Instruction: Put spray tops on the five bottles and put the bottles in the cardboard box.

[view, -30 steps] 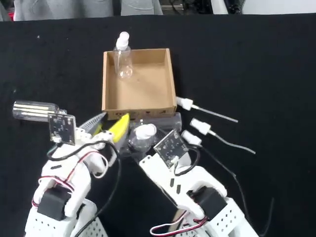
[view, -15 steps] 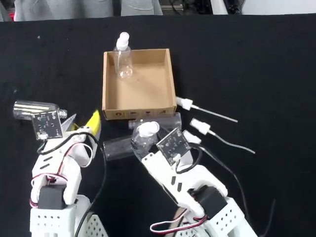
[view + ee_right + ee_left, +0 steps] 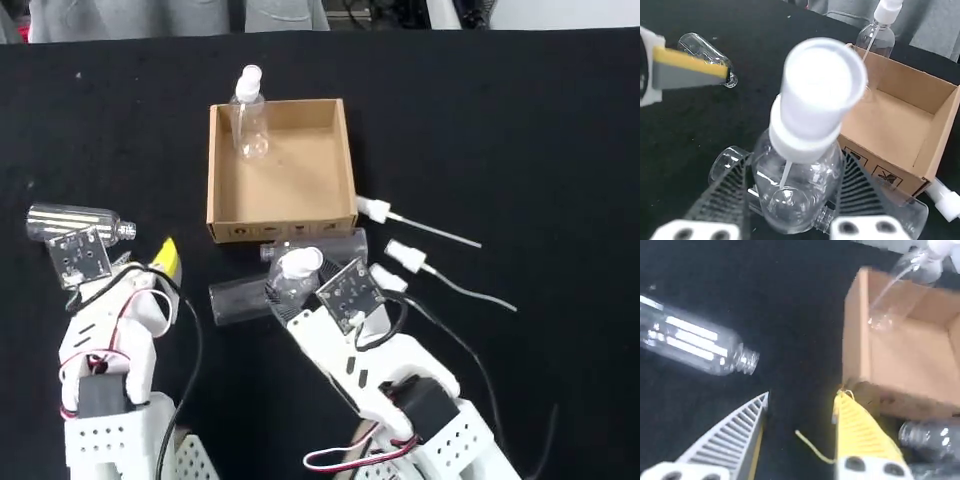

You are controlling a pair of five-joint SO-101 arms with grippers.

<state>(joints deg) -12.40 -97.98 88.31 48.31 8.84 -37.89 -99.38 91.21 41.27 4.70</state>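
Note:
My right gripper [image 3: 796, 161] is shut on a clear bottle [image 3: 800, 190] that carries a white spray top [image 3: 296, 265], held upright just in front of the cardboard box [image 3: 345, 170]. Another capped bottle [image 3: 248, 115] leans in the box's far left corner. My left gripper [image 3: 802, 397] stands open over bare cloth, a short way from an uncapped bottle [image 3: 695, 347] lying at the table's left [image 3: 75, 222]. Two more uncapped bottles [image 3: 238, 300] [image 3: 330, 243] lie under and beside the held one. Three loose spray tops [image 3: 375, 210] [image 3: 405, 254] [image 3: 386, 279] lie right of the box.
Black cloth covers the table [image 3: 520, 120]. The spray tops' thin dip tubes [image 3: 440, 235] trail to the right. The left gripper's yellow finger [image 3: 685, 70] shows in the right wrist view, apart from the held bottle.
My left gripper has drawn away from the held bottle and swung left toward the uncapped bottle, uncovering a bottle lying on the cloth. The right arm has kept its hold and barely shifted.

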